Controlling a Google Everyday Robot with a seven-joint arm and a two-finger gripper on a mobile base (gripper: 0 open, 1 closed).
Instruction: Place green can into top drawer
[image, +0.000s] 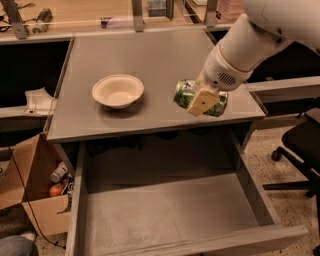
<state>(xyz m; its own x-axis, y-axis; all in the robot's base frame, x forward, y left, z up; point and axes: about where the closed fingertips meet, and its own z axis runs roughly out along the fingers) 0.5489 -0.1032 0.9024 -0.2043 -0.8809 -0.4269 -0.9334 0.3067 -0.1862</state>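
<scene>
We've got the gripper (203, 100) pinched across the middle of the green can (185, 93). Can is held on its side over the front right part of the grey table (140, 55); it's clear of the surface. Top drawer (170, 215) stands open below: plain grey bottom, low walls. We judge the can thin-walled metal: light, smooth, slippery on the print, dents if over-squeezed. Mid-body grip looks right to us, pads across the cylinder, off the silvery ends. Round body will likely roll on the flat drawer floor, so we'd release low. Cream bowl (118, 90) sits left of the can, well apart, matte and stiff-looking
</scene>
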